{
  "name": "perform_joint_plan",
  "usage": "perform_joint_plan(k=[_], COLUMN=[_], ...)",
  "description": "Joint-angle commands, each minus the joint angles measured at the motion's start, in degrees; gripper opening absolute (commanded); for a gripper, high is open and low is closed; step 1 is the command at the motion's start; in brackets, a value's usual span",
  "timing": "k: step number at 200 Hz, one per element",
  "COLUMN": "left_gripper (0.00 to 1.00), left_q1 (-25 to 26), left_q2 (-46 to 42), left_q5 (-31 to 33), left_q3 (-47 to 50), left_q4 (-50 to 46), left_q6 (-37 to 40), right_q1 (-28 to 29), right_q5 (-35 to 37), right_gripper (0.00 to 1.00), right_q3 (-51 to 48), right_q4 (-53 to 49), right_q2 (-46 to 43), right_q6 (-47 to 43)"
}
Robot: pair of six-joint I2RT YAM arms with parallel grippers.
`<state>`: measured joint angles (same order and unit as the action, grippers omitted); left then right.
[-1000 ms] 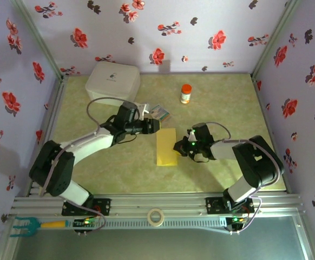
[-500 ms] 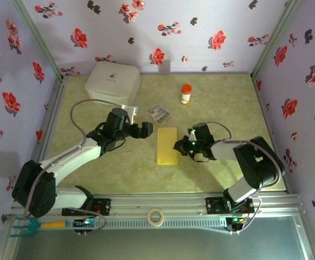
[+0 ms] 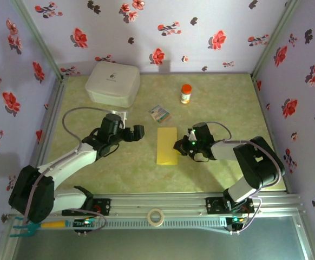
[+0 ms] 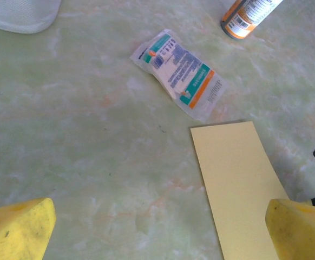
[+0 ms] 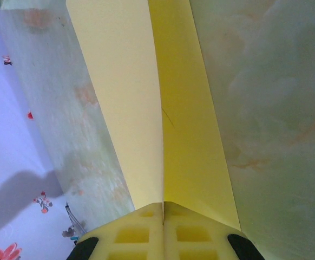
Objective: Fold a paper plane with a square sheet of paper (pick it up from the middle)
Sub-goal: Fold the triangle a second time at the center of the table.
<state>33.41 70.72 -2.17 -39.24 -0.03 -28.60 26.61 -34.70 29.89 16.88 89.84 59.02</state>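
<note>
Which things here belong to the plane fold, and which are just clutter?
Job: yellow paper, folded over; right tool, shut on its edge; left tool, open, clear of the paper.
Lying about: white box; orange-capped bottle; printed packet; tape roll.

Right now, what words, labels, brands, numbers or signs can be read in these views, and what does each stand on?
Nothing is legible enough to quote.
Printed packet: lines of print, too blurred to read.
Small bottle: label print, too small and blurred to read.
White box: a small dark mark on the lid, too small to read.
Yellow sheet of paper: plain, no print.
</note>
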Motion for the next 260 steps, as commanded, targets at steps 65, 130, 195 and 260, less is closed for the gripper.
perform_joint_plan(k=[65, 130, 195, 260], left_gripper=[0.96, 0.8, 0.78, 0.83], left_q1=[7.8, 20.9, 34.7, 40.2], left_q2=[-3.3, 1.5, 13.3, 23.0], left_q5=[-3.6, 1.9, 15.2, 27.3], left_q3=[3.8, 9.8, 4.5, -3.8], left_q4=[4.9, 17.1, 18.9, 15.3], left_q6=[0.5, 5.7, 24.9, 33.1], right_q1=[-0.3, -0.5, -1.0, -1.0], right_q5=[-1.1, -1.6, -2.4, -2.1], right_gripper=[0.09, 0.16, 0.11, 0.11], right_q3=[-0.4, 0.5, 2.3, 2.3], right_q4=[0.2, -1.8, -3.2, -2.5], right_q2=[-0.3, -1.2, -0.6, -0.6], right_q6=[0.1, -1.4, -2.5, -1.8])
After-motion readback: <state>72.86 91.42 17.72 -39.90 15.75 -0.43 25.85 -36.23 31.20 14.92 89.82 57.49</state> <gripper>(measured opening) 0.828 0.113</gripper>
